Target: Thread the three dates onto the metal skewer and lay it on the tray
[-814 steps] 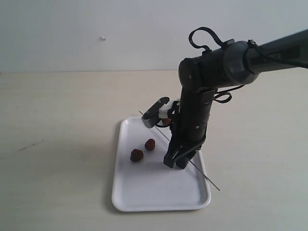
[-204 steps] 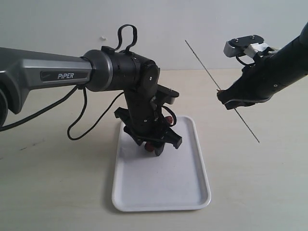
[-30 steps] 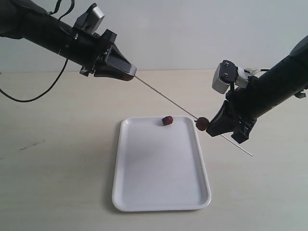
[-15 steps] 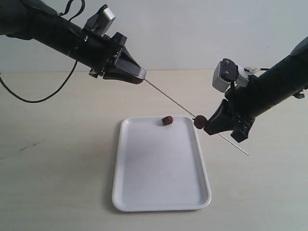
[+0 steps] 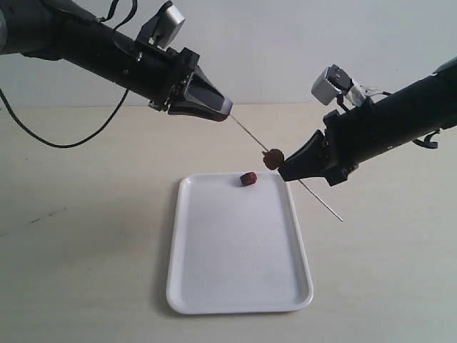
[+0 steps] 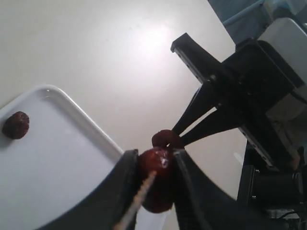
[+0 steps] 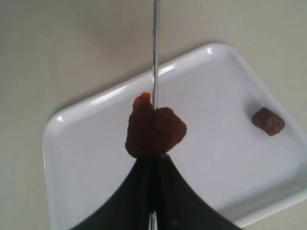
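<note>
The beige counter (image 5: 86, 271) is carrying your flat white rectangular tray (image 5: 239, 275). Your right pincer (image 5: 287, 172) is clamping the thin grey metal skewer (image 5: 321, 201); left pincer (image 5: 220, 109) is squeezing a wrinkled reddish-brown date (image 6: 158, 167) on its upper end. A second date (image 5: 272, 158) is riding mid-skewer, a third date (image 5: 248, 179) sitting at the tray's 12 o'clock edge.

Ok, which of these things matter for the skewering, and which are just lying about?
Job: skewer, in right pincer; threaded date; second date, in left pincer; third date, lying on tray.
Lying about: nothing loose visible, just the table.
</note>
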